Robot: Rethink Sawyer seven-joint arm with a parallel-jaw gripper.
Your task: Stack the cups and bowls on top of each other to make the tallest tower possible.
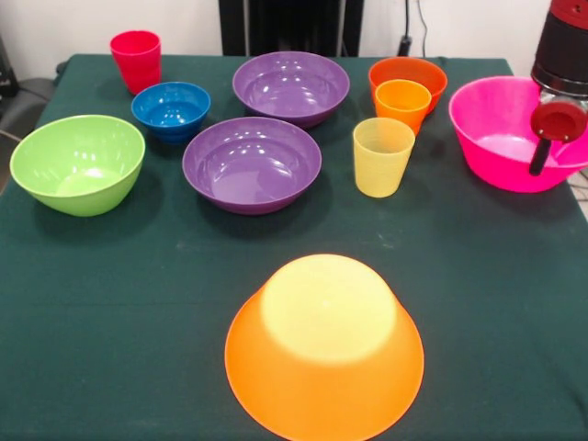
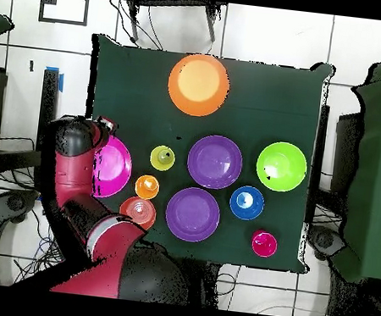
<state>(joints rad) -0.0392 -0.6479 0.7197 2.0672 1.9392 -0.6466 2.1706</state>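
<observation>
Orange bowl (image 1: 324, 358) sits inverted alone at one counter (image 1: 478, 276) edge, I read it as the tower base. Other bowls and cups are unstacked, except the orange cup (image 1: 402, 103), nested in the red-orange bowl (image 1: 409, 73). Gripper (image 1: 554, 129) hovers over the pink bowl (image 1: 505, 138); can't tell its state.

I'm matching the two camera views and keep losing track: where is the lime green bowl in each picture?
Front view: the lime green bowl sits upright at the left edge of the table, left of the small blue bowl.
Overhead view: it is at the right side of the table.
Shared landmark: the small blue bowl right beside it in both.
</observation>
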